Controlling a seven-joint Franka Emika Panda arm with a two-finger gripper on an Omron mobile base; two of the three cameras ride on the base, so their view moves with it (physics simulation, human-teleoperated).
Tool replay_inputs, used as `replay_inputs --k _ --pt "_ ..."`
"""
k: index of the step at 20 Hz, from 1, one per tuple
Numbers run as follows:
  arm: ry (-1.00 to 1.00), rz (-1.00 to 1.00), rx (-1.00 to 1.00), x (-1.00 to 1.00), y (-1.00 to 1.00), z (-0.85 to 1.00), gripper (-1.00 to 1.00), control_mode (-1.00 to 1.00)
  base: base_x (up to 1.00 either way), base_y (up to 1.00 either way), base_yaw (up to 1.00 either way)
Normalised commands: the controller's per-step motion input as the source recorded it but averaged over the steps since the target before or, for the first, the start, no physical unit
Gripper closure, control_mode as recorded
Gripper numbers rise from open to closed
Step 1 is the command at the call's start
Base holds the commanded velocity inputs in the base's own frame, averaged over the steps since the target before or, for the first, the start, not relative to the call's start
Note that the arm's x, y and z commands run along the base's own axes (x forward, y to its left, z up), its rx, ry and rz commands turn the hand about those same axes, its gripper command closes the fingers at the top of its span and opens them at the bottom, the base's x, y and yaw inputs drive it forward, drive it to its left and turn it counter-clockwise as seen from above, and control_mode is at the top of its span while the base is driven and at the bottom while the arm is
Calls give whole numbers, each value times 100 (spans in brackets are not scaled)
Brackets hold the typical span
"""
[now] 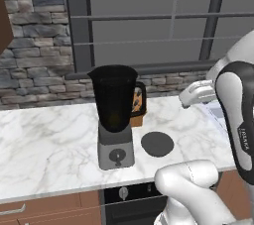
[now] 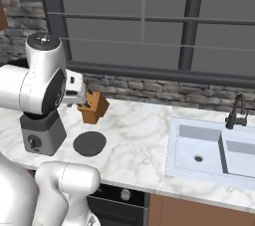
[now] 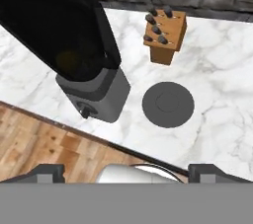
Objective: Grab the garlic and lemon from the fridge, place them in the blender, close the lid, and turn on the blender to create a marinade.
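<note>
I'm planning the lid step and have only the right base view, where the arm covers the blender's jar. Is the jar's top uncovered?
Observer: Yes. In the left base view the blender jar is open at the top, and the lid is not on it.
Operator: Is anything inside?
Observer: A dim yellowish patch shows low down through the dark jar wall. I cannot tell what it is.
Operator: Is the gripper free?
Observer: In the hand view the gripper is open with nothing between its tips.
</note>
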Motion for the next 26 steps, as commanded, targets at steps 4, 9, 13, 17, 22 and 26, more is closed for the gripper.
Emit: replay_inputs --k 4,9,13,17,22,26 --pt "23 0 0 0 -41 -88 -100 -100 0 0 0" --pt "32 -1 -8 26 -1 -82 -100 -100 0 0 0" --pt "24 0 -7 28 2 -68 -100 -100 0 0 0" --pt "6 0 -4 21 1 -52 -100 -100 0 0 0" --pt "3 0 -9 37 24 -47 -100 -100 0 0 0" --pt "-7 0 -9 31 11 -58 -100 -100 0 0 0"
